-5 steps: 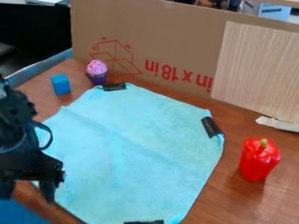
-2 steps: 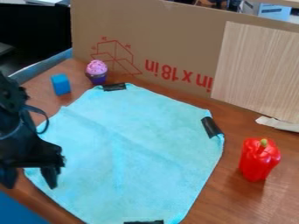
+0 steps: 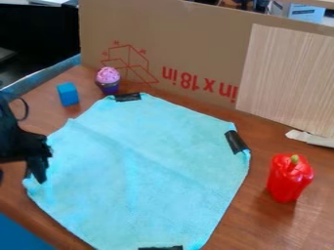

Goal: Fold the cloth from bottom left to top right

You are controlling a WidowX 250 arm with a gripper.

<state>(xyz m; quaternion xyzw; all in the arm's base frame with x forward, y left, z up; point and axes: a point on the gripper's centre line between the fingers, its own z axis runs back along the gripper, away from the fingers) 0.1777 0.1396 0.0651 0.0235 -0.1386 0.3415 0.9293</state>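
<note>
Where the cloth (image 3: pixel 150 166) lies spread on the worktop (image 3: pixel 274 224), you find the claw (image 3: pixel 20 178) near its left corner, the fingers (image 3: pixel 39 171) spaced apart.

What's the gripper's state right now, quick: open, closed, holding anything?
Gripper: open, at the left corner of the cloth, holding nothing.

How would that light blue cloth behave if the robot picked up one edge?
The cloth would probably droop and fold, since it lies flat with soft creases. It looks thin, so likely light for its size. The black strip across its right corner might hold that part back.
</note>
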